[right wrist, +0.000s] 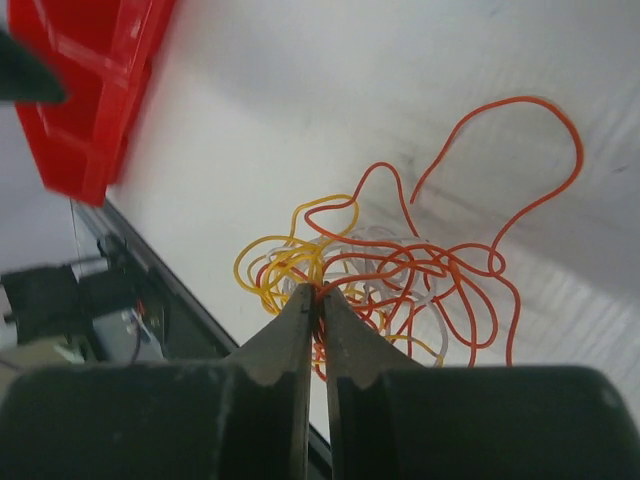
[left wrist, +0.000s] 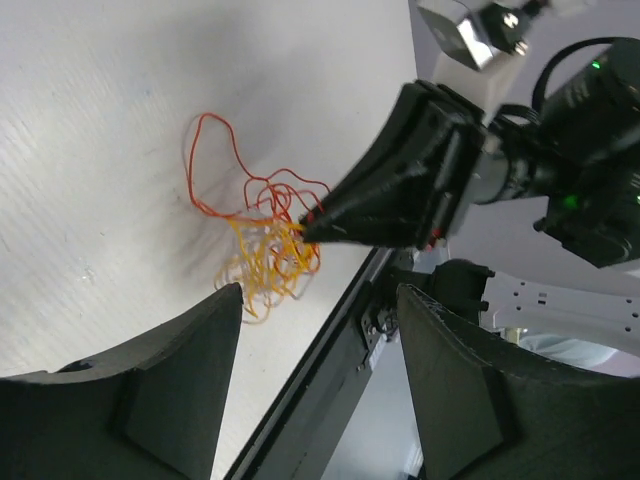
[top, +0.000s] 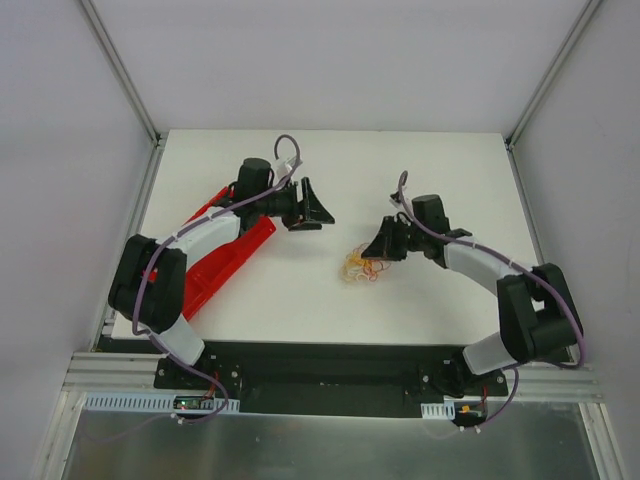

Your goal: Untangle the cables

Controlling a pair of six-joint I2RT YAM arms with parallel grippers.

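Fig.: cables [top: 360,267]: thin glossy wires, orange, red, yellow, whitish, in one curly clump w/ a wide orange loop, held over matte white table [top: 300,300], approx. 5 o'clock of ctr. I see R gripper [right wrist: 315,295] pinching clump strands. L gripper [left wrist: 318,296] is spread, at clump's 11 o'clock, apart. Red plastic bin [top: 225,265] at 9 o'clock.

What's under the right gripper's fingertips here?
The cables: a tangled clump of orange, yellow and whitish strands held over the white table. The right gripper is pinched shut on strands at its edge; the fingers cover the strands directly beneath them.
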